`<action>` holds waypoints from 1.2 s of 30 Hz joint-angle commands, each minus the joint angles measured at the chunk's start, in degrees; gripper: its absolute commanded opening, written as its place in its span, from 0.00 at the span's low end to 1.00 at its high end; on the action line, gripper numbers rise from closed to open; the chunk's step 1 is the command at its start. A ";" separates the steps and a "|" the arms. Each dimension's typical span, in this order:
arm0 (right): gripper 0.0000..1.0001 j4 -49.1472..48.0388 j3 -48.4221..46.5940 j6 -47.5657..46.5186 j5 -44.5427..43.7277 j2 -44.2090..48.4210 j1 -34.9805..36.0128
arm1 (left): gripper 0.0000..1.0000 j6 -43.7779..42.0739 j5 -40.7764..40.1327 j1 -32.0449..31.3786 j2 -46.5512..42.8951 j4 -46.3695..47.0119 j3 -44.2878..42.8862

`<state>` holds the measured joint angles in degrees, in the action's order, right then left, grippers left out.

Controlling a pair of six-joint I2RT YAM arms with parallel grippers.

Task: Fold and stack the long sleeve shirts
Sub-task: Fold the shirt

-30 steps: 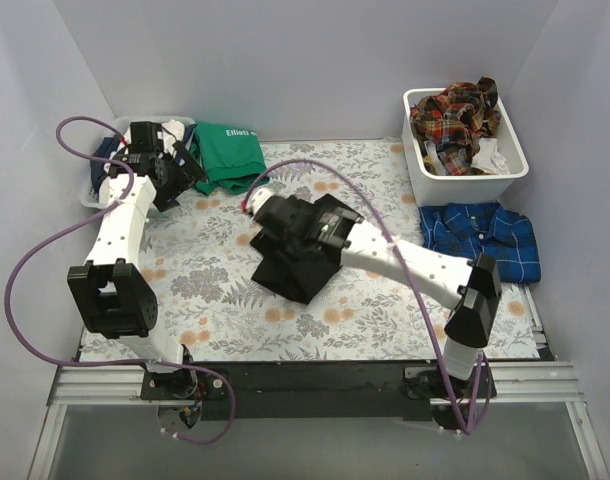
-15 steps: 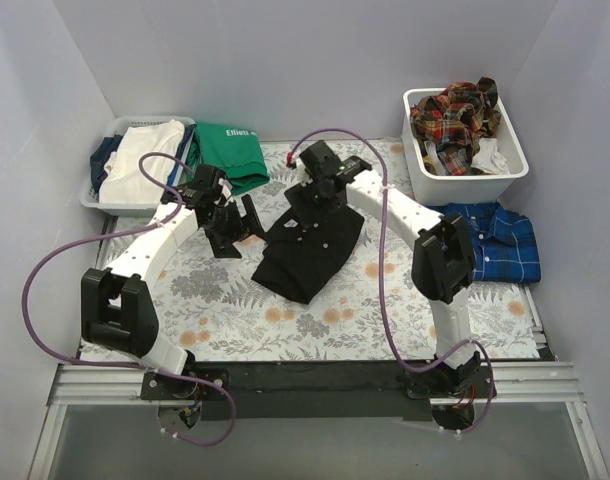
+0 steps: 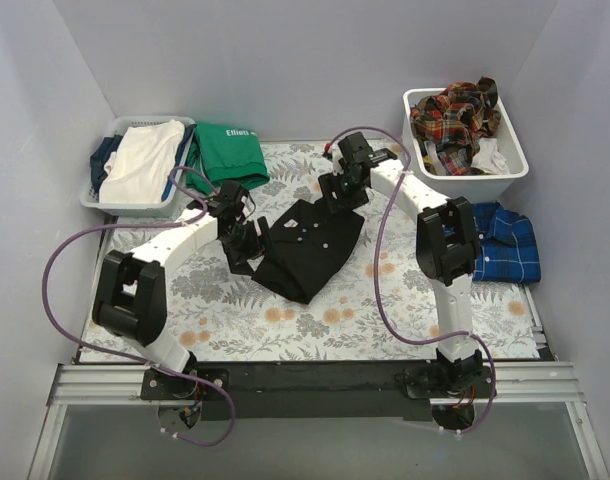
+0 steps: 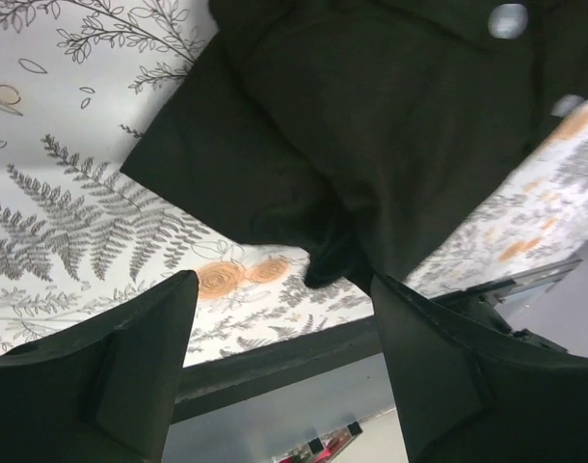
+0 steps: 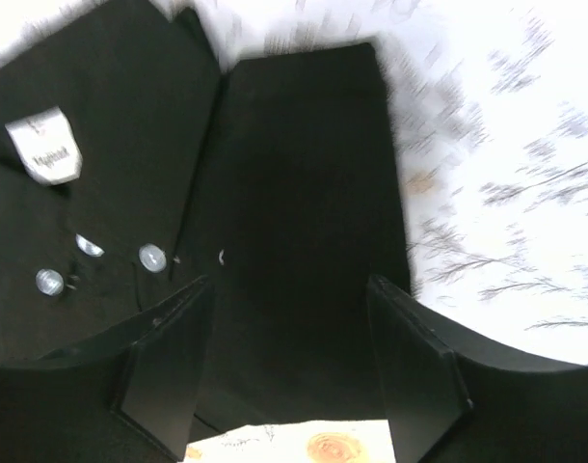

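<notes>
Black shirt [image 3: 310, 250], long axis near-left to far-right.

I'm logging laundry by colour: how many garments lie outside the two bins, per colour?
Black shirt: 1
Blue plaid shirt: 1
Green top: 1
Total: 3
</notes>
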<state>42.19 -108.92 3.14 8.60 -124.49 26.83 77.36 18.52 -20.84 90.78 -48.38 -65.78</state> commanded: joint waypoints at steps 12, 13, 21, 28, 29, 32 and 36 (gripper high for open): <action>0.56 -4.31 21.71 8.44 4.40 9.86 0.59 | 0.69 -2.47 -4.28 -2.45 17.84 7.42 -8.92; 0.55 -5.45 23.65 9.16 6.15 10.92 0.68 | 0.69 -3.09 -4.37 -2.28 18.37 7.68 -9.89; 0.51 -7.65 32.81 14.96 8.97 22.17 3.58 | 0.70 -8.63 -9.89 0.97 20.23 0.14 -22.28; 0.52 -7.22 33.16 16.37 6.00 26.57 3.58 | 0.74 -10.83 -8.87 4.58 12.84 -1.72 -23.15; 0.52 -7.13 33.16 16.29 5.55 26.75 3.58 | 0.74 -11.09 -7.72 4.67 13.01 -1.28 -23.78; 0.53 -6.86 33.69 16.37 4.59 27.19 3.58 | 0.75 -11.09 -2.73 4.67 14.33 -1.02 -26.85; 0.53 -6.86 35.35 17.43 3.27 27.72 3.49 | 0.74 -9.87 2.74 4.58 16.79 0.92 -27.56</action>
<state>35.73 -75.37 18.96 13.56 -98.83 30.72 67.64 14.22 -15.79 107.68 -48.66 -91.59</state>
